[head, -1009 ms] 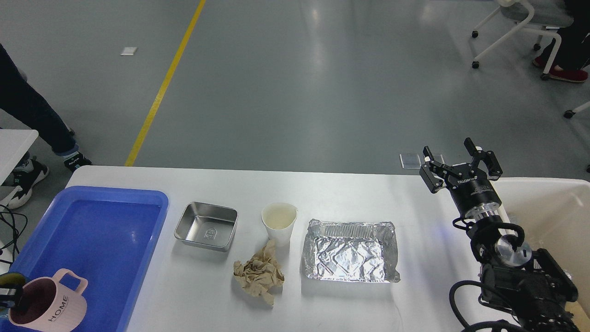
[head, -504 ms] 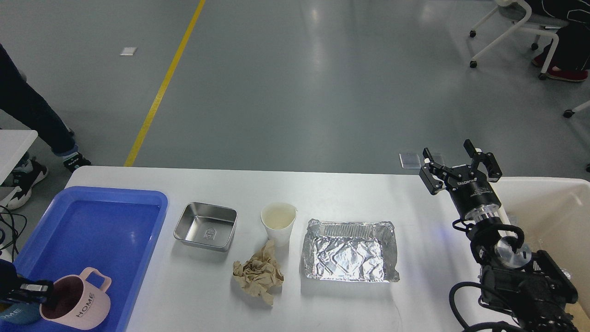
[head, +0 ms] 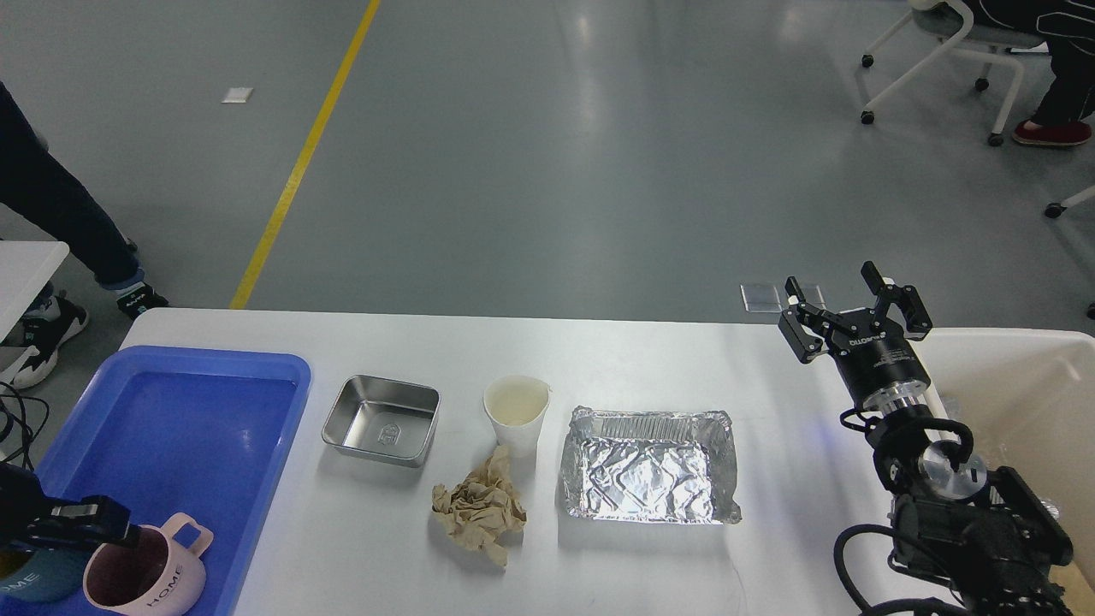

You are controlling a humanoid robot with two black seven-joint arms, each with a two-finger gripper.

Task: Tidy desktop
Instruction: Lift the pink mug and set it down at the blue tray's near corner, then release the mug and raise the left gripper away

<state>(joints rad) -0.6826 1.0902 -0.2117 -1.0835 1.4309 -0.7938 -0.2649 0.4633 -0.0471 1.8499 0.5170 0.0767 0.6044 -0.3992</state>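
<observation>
Since a second ago, the pink mug (head: 145, 577) marked HOME has come down into the near corner of the blue tray (head: 184, 419), and my left gripper (head: 107, 524) has slid in with it, its fingers on the mug's rim. I cannot tell how tightly they close. The white counter (head: 633, 359) lies straight ahead of me, its long axis running left to right. My right gripper (head: 851, 304) hovers over the counter's far right, fingers spread wide and holding nothing, beside the cream bin (head: 1026, 385). Between them sit one steel dish (head: 381, 420), one paper cup (head: 517, 412), one crumpled brown paper (head: 479, 509) and one foil tray (head: 648, 466).
</observation>
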